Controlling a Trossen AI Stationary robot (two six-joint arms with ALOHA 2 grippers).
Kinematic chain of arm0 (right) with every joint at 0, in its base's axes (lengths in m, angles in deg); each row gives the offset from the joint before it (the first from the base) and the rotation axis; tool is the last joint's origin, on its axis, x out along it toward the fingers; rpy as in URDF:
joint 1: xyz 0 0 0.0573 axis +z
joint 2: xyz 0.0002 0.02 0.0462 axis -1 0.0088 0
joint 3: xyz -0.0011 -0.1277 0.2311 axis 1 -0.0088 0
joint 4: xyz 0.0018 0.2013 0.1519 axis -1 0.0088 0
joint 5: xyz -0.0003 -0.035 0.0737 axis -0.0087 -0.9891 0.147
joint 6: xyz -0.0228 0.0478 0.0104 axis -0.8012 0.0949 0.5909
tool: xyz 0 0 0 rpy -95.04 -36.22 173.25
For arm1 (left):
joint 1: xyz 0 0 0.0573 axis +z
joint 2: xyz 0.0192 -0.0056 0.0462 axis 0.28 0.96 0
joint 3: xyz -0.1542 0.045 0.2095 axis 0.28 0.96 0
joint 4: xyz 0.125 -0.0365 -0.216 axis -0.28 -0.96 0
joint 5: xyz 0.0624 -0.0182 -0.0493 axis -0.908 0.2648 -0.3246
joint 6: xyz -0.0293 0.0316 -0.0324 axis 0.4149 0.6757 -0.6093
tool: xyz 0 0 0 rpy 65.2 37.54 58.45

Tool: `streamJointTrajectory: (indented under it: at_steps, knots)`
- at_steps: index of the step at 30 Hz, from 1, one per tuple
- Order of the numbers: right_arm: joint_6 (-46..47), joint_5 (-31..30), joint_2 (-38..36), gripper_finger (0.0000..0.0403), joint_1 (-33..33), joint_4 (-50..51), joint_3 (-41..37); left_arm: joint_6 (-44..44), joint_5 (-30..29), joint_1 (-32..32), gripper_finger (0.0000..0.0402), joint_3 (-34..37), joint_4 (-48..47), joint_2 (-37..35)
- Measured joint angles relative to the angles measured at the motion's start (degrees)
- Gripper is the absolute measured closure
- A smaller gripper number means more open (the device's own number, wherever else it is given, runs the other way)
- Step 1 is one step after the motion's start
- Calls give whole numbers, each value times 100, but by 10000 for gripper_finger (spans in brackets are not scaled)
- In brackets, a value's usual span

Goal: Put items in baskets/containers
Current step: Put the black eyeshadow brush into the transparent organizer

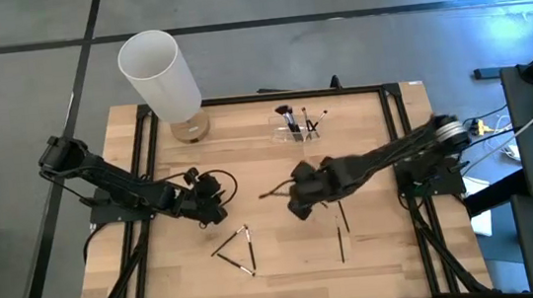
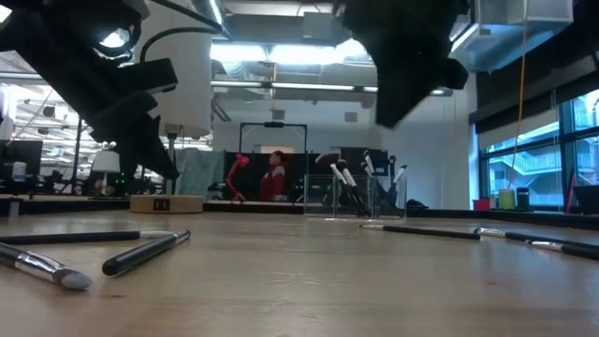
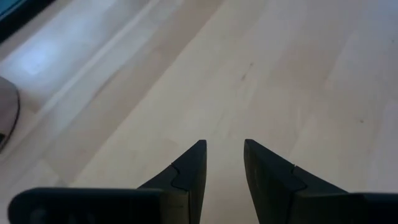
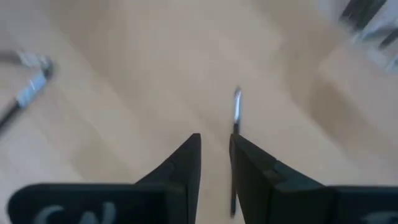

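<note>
Brush [image 4: 236, 124] below right gripper [image 4: 214, 155] fingers, bare wood around

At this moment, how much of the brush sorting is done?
Partly. Several brushes already stand in the clear organizer. The right hand is mostly closed and empty, above the table. The left hand is mostly closed and holds nothing. About five brushes still lie on the table, including a cluster and some single ones.

We note bright ceiling strips glaring behind the white cylinder [image 2: 192, 65]; right wrist view motion-blurred; tabletop [image 1: 278, 257] evenly lit, shadows soft.
</note>
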Motion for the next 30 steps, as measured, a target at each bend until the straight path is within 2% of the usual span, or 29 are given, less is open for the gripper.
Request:
streamJointTrajectory:
  at_steps: [5, 9, 13, 17, 21, 25, 30]
  knots:
    - [-265, -1119, -852, 319, -96, -921, -637, -29, -269, 114, 300, 0, 6, 1]
    - [-711, -2186, -1265, 319, -225, -1604, -924, -347, -613, 124, 300, 0, 4, 0]
    - [-1404, -2712, -1469, 319, -530, -2053, -886, -850, -936, 124, 300, 0, 6, 0]
    - [-2012, -3036, -1676, 319, -952, -2601, -873, -1436, -1045, 130, 300, 0, 25, 1]
    - [-2147, -3283, -1827, 319, -1486, -2701, -864, -1871, -726, 131, 300, 0, 34, 1]
    - [-2171, -3057, -1895, 319, -1882, -2696, -971, -2167, -508, 131, 300, 0, 95, 2]
    - [-2166, -2764, -2142, 319, -2051, -2909, -1743, -2512, -295, 131, 300, -3, 531, 61]
